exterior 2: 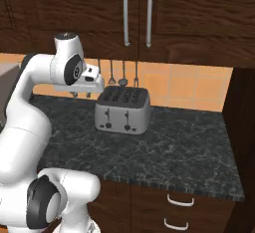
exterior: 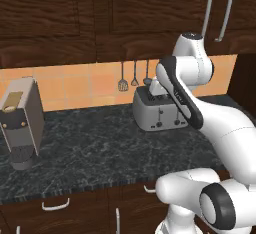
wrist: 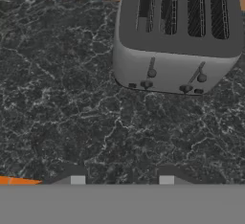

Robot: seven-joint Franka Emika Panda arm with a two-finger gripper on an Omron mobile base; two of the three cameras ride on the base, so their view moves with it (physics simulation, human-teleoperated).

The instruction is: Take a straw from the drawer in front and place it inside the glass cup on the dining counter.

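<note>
The tool (wrist: 122, 180), half-open and empty, is hovering above the black speckled granite counter (wrist: 72, 98); next, driving back and to the left with the arm still raised.

Ahead of me the toaster (wrist: 178, 36) blocks the back of the black counter (wrist: 62, 98). Left of the toaster, open stone runs wide until the coffee machine (exterior: 21, 123) far off.

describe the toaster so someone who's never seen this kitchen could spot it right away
On the black speckled counter, against the orange tiled wall below the hanging utensils, stands the toaster. It is a silver box with four top slots and front levers, unlike the tall beige coffee machine at the counter's far end.
</note>
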